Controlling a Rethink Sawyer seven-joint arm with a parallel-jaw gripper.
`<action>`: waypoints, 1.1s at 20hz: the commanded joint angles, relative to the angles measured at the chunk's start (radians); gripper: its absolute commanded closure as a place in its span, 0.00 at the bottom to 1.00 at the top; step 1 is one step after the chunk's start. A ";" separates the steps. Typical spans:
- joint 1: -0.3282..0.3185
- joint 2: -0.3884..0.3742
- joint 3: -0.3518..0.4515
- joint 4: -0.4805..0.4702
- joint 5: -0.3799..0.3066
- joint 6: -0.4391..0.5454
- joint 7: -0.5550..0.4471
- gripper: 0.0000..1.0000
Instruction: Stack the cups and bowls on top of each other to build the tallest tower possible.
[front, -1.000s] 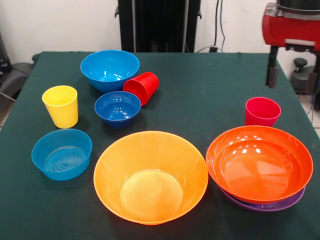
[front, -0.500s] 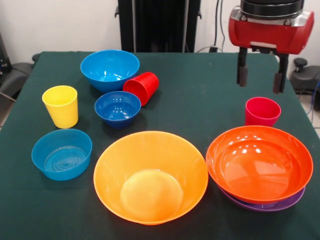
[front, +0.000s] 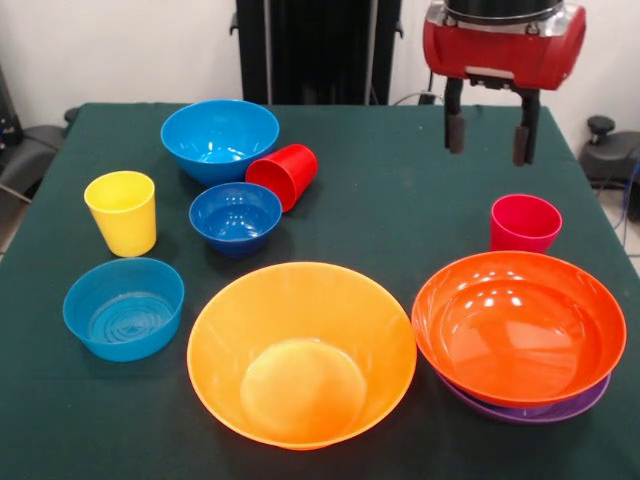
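My gripper (front: 488, 138) hangs open and empty at the upper right, above the table behind the pinkish-red cup (front: 524, 223). The red-orange bowl (front: 518, 327) sits nested in the purple bowl (front: 530, 407) at the front right. The huge orange bowl (front: 301, 352) stands at the front centre. Three blue bowls show: a large one (front: 220, 138) at the back, a small dark one (front: 236, 217) in front of it, a flat-bottomed one (front: 124, 306) at the front left. The red cup (front: 284, 175) lies on its side between the two back blue bowls. The yellow cup (front: 122, 211) stands upright at the left.
The table is covered in dark green cloth (front: 400, 210). The black pedestal (front: 318, 50) stands at the far side. A dark chair part (front: 20, 150) shows past the left edge.
My gripper has moved left along the far right of the table, from the right edge to behind the pinkish-red cup. The bowls and cups have not moved.
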 joint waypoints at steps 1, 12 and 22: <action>-0.058 -0.025 0.157 0.172 -0.089 -0.034 -0.252 0.00; -0.179 -0.033 0.257 0.232 -0.154 -0.053 -0.283 0.00; -0.253 -0.028 0.327 0.229 -0.226 -0.032 -0.272 0.00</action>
